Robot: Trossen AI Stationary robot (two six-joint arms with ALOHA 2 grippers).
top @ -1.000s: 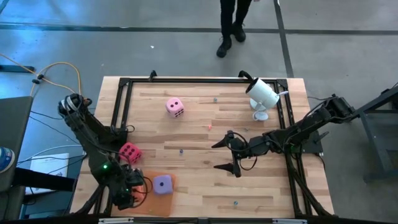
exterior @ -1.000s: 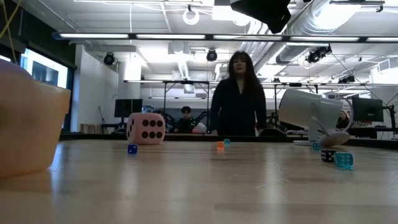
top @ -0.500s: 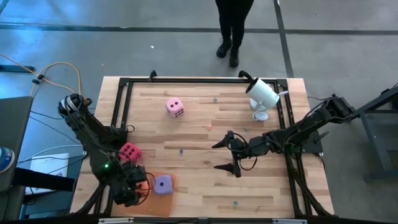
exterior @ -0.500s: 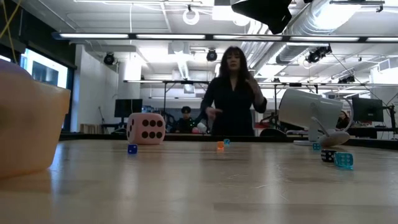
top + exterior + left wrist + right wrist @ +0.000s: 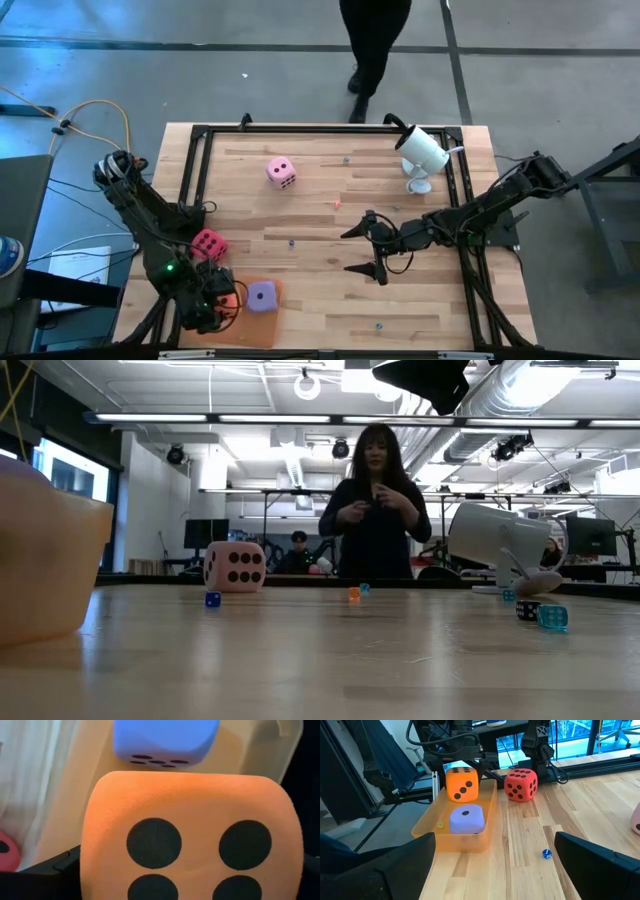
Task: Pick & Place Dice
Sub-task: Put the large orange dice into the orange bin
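Dice and two dark robot arms share a wooden table seen from above. At the far left, the left gripper [image 5: 212, 305] hangs over the near-left corner, above the flat orange tray [image 5: 272, 322]. Its wrist camera is filled by the orange die [image 5: 192, 837], which sits between the two dark fingers; the jaws are spread to their widest around it, so the arm appears to be carrying the cube rather than releasing it. In the right wrist view this orange die [image 5: 462, 783] hovers above the tray's far end, with nothing visibly under it.

Directly in front of it, lower in the tray, lies the purple die [image 5: 262, 296], so the drop spot lies just behind that cube, on the bare tray floor nearer the left arm. The coming move is likely a short descent and release there.

Just outside the tray, towards the table's middle, sits the magenta die [image 5: 208, 243] on bare wood, close beside the left arm. Farther right and towards the far edge rests the light pink die [image 5: 281, 172], well apart from both grippers.

Right of centre, the right gripper [image 5: 362, 250] hangs with fingers spread and holding nothing, pointing towards the tray. A white lamp-like object [image 5: 421, 152] stands at the far right corner. A person [image 5: 375, 505] stands beyond the table.
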